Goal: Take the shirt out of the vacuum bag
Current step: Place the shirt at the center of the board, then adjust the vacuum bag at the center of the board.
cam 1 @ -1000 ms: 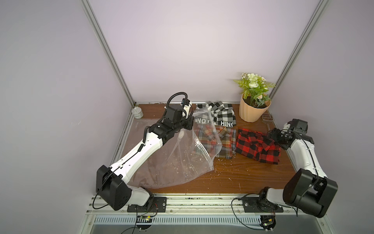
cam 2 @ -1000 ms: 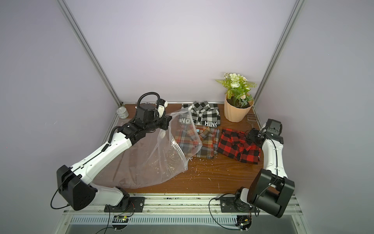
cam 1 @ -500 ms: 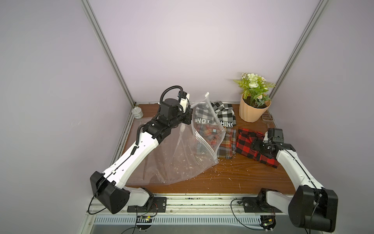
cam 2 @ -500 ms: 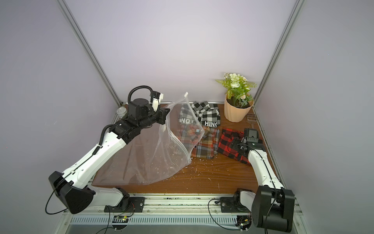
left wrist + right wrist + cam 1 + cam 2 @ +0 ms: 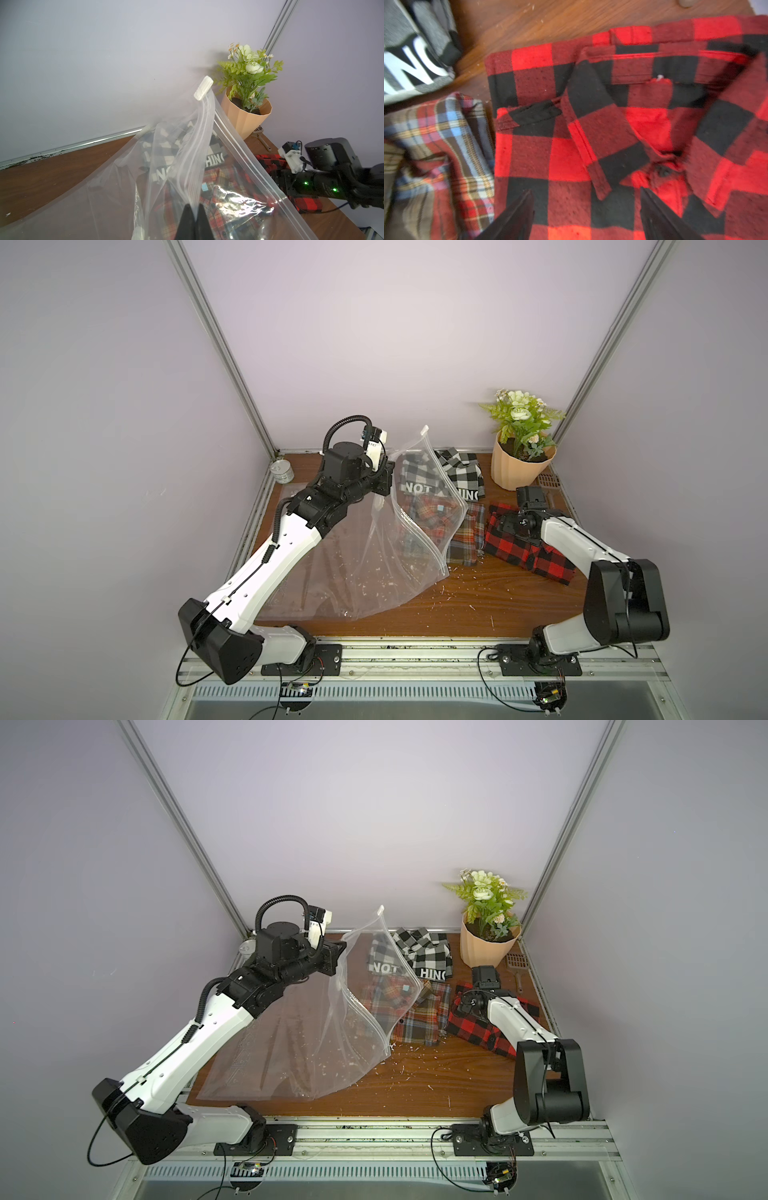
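Note:
My left gripper is shut on the zip strip of the clear vacuum bag, holding that edge up off the table. The white slider stands at the strip's raised end. Only white flecks show in the bag's lower part. A red-and-black check shirt lies flat on the table right of the bag. Close above it, my right gripper is open, its fingers apart over the cloth. A multicolour plaid shirt lies between them, partly seen through the bag's film.
A black-and-white check shirt with white letters lies at the back. A potted plant stands in the back right corner beside a brown scoop. A tin can sits back left. White shavings litter the wooden table.
The left gripper has raised the bag's zip edge higher. The right arm has swung in from the right wall over the red-and-black shirt.

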Robot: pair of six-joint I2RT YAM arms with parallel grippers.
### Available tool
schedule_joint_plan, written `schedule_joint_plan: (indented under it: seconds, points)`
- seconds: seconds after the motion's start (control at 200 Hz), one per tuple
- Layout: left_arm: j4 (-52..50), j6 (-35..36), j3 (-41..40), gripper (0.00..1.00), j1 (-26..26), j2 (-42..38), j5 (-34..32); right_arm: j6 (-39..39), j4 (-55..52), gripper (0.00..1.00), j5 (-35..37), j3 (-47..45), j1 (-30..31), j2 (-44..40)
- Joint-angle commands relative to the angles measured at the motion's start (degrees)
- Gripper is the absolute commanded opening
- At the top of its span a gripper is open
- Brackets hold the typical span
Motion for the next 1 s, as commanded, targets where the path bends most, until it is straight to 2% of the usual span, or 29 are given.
schedule_joint_plan:
  seconds: [0.0,0.19,0.365,0.57,0.645,0.781,0.996]
  points:
    - [-0.41,0.90,2.74,0.01,0.22,-1.50,0.22,-0.33,-1.91,0.82,4.43,1.58,1.90,3.56]
    - [-0.35,0.91,5.59,0.01,1.01,-0.30,0.87,0.46,-3.38,0.81,5.72,-1.27,3.30,2.74]
    - [1.36,-0.28,8.42,0.01,1.09,2.79,3.82,1.67,-3.35,0.82,3.59,-3.67,3.27,-6.02]
    - [5.69,-3.91,11.14,0.01,1.11,7.28,10.60,2.93,7.79,0.86,-15.13,-7.60,3.26,-24.47]
    - [6.83,-5.02,11.05,0.01,1.08,7.95,11.77,5.18,12.49,0.86,-21.98,-9.40,3.34,-28.20]
    - [9.16,-7.34,8.64,0.01,1.11,8.15,14.02,10.60,17.47,0.85,-32.77,-12.56,3.95,-27.39]
    - [11.32,-10.04,7.49,0.01,0.70,8.28,16.44,17.22,28.81,0.85,-35.48,-19.53,8.93,-24.08]
